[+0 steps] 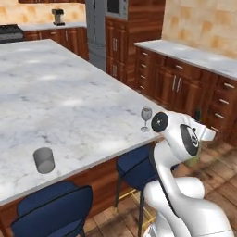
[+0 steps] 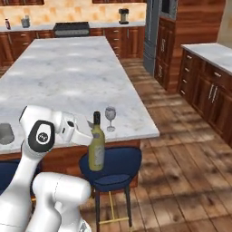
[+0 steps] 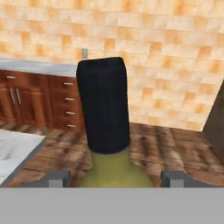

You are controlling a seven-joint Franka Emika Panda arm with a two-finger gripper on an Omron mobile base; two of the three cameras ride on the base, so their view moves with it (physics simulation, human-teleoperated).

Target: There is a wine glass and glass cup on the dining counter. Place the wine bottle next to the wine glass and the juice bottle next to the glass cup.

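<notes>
One wine bottle (image 2: 96, 149), olive with a dark neck, hangs upright in the air just off the near corner of the dining worktop (image 2: 68, 77), above a blue stool (image 2: 111, 170). The jaws (image 2: 90, 137) pinch it at the shoulder; in the hand view its dark neck (image 3: 104, 105) rises between the fingertips (image 3: 57, 178). The wine glass (image 2: 110, 117) stands on the worktop corner just beyond the bottle. The glass cup (image 1: 44, 160) sits well apart, near the front edge.
</notes>
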